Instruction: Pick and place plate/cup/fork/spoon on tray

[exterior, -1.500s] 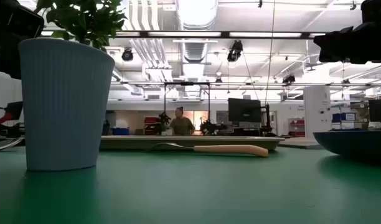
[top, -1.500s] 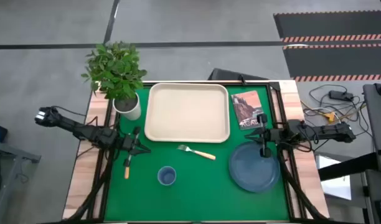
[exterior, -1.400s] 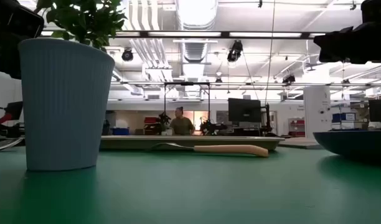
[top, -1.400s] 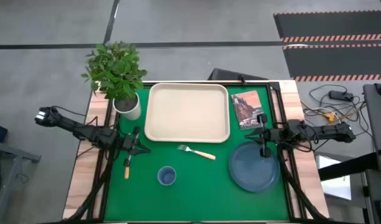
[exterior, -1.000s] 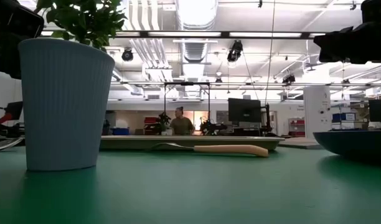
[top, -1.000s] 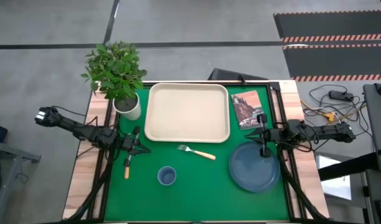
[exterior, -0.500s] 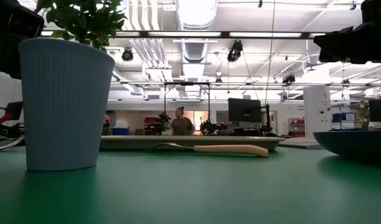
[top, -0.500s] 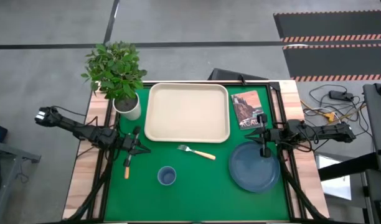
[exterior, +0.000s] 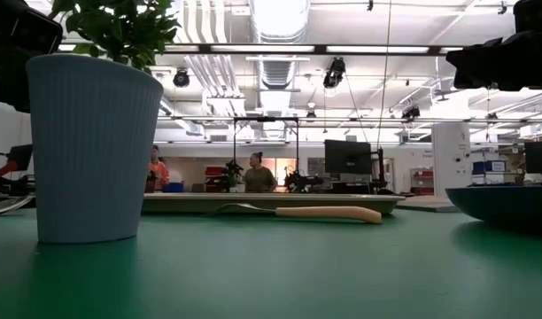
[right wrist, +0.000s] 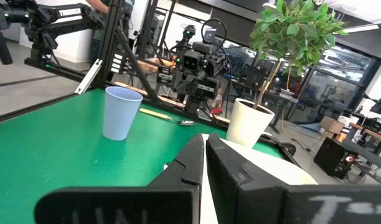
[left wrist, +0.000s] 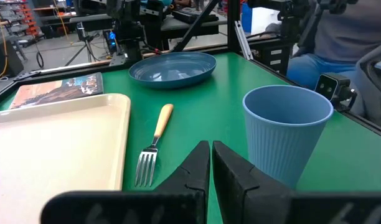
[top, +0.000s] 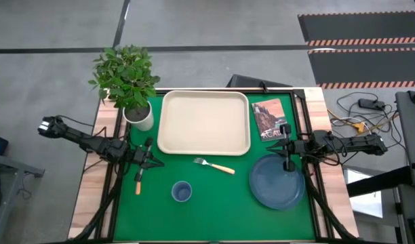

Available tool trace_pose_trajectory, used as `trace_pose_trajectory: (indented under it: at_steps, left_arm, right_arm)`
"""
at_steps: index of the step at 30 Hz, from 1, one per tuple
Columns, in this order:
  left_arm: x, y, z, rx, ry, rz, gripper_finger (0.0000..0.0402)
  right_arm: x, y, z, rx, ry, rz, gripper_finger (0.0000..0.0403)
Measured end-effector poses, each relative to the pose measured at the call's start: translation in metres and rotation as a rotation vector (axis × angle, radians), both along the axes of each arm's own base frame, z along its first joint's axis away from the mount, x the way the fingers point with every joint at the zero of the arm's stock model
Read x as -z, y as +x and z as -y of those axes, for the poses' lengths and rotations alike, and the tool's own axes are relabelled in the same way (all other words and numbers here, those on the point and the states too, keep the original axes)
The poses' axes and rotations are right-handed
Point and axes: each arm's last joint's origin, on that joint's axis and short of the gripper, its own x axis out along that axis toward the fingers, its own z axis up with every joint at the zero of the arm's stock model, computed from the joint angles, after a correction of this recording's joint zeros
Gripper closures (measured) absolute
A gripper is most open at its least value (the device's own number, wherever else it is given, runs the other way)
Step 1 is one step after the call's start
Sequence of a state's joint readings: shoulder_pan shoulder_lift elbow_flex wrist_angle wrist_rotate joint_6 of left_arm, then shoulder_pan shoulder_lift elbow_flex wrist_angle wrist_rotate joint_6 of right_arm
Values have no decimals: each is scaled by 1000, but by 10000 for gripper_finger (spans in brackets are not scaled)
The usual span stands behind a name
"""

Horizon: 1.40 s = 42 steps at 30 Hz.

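Observation:
The cream tray (top: 204, 122) lies at the table's far middle. The slate-blue plate (top: 277, 181) lies at the near right, the blue cup (top: 182, 192) stands upright at the near middle, and the pale-handled fork (top: 214, 165) lies flat between tray and cup. The orange-handled spoon (top: 137, 183) lies at the left. My left gripper (top: 159, 163) hovers shut and empty by the spoon, pointing at the fork (left wrist: 152, 152) and the cup (left wrist: 287, 140). My right gripper (top: 275, 144) hovers shut and empty at the plate's far edge.
A white plant pot (top: 140, 116) with a leafy plant stands at the tray's far left corner. A picture-covered booklet (top: 268, 116) lies to the right of the tray. Bare green mat (top: 221, 210) runs along the near edge. People stand far off in the room (exterior: 156, 170).
Neither arm nor any thing on the table has moved. Far off in the room, a person in orange has come into the low view.

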<state>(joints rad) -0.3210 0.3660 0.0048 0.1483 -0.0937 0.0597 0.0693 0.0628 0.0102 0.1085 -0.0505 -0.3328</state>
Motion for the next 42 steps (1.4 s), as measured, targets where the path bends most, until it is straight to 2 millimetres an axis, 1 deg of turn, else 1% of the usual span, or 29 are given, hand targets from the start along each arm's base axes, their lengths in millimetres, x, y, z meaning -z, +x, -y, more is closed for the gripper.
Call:
trace_pose_trajectory:
  at_steps: [32,36,37,39,41,42]
  left_arm:
    - [0,0,0,0,1,0,402]
    - [0,0,0,18,88,20,402]
    - [0,0,0,21,106,24,402]
    - [-2,0,0,24,120,52,402]
    - [-11,2,0,14,70,130,402]
    - [-15,2,1,10,34,170,402]
  right_arm:
    - [0,0,0,0,0,0,394]
    - [0,0,0,0,4,0,394]
    - [0,0,0,-6,43,-5,394]
    - [0,0,-1,-34,247,-31,394]
    - [-3,0,-1,-51,457,-29,394]
    - [-5,0,0,-35,491,-5,394]
